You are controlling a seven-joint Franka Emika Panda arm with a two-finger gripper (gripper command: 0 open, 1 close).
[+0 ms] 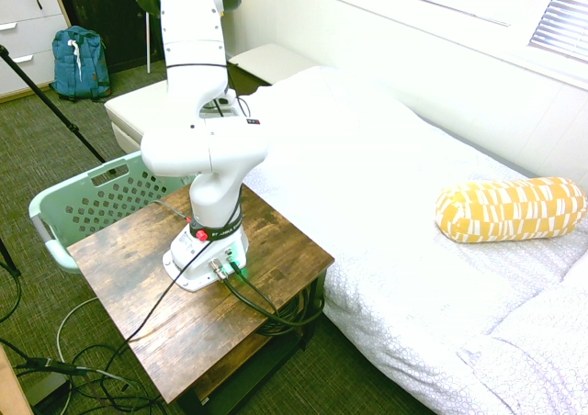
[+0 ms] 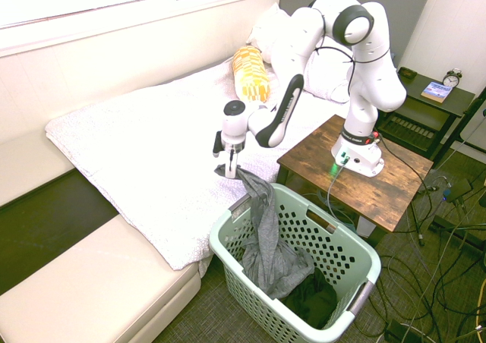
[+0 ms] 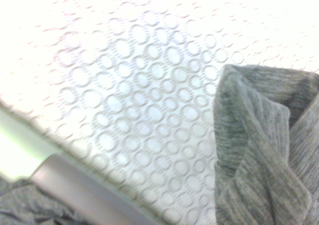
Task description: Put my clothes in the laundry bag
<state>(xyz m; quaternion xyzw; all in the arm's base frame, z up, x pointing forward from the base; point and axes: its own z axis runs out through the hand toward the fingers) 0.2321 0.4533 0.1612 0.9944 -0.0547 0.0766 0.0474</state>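
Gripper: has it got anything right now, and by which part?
Yes. The gripper is shut on the grey garment, pinching its top end; the rest hangs over the rim into the laundry basket.

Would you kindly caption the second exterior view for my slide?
Gripper shut on grey garment, which drapes over the rim into the mint-green laundry basket beside the bed.

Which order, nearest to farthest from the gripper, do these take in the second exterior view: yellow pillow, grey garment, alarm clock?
From the gripper:
1. Grey garment, pinched in it, trailing into the mint-green laundry basket.
2. Yellow pillow, farther up the bed.
3. Alarm clock, on the dark nightstand past the arm.
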